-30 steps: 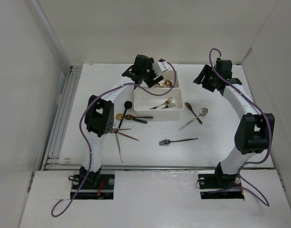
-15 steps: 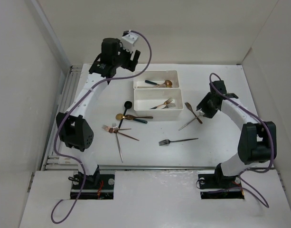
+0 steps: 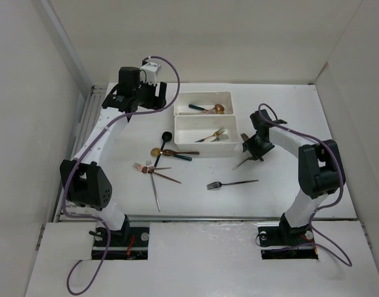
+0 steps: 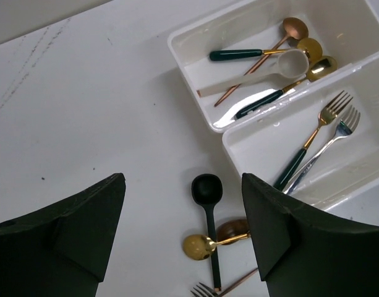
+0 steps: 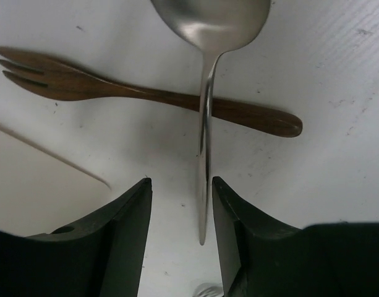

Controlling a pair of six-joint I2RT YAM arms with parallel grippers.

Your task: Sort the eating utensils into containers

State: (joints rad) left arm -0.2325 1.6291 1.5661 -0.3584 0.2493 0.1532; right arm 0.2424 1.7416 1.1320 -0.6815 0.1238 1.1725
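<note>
1. The right tool (image 5: 182,183) hangs released low over the table (image 3: 282,105). Its fingers (image 5: 130,235) stand apart, and the handle of a silver spoon (image 5: 205,111) runs between them, ungripped.
2. In the right wrist view that spoon's bowl points to 12 o'clock. It lies across a brown fork (image 5: 146,91), whose tines point to 9 o'clock.
3. From above, this pair sits just beside the near tray (image 3: 204,151), at its 3 o'clock.
4. The left tool (image 4: 183,179) is released wide with nothing between its fingers. It is raised above the table at 10 o'clock of the trays.
5. The near tray touches the far tray (image 4: 177,46) along their long sides.
6. The far tray holds spoons, a white spoon (image 4: 288,65) among them.
7. The near tray holds a gold fork (image 4: 328,112) with a dark green handle and a silver fork (image 4: 344,127).
8. Loose at 8 o'clock of the near tray lie a black spoon (image 4: 208,204), a gold spoon (image 4: 198,246) and some crossed forks (image 3: 153,170).
9. A dark fork (image 3: 232,184) lies alone at 5 o'clock.
</note>
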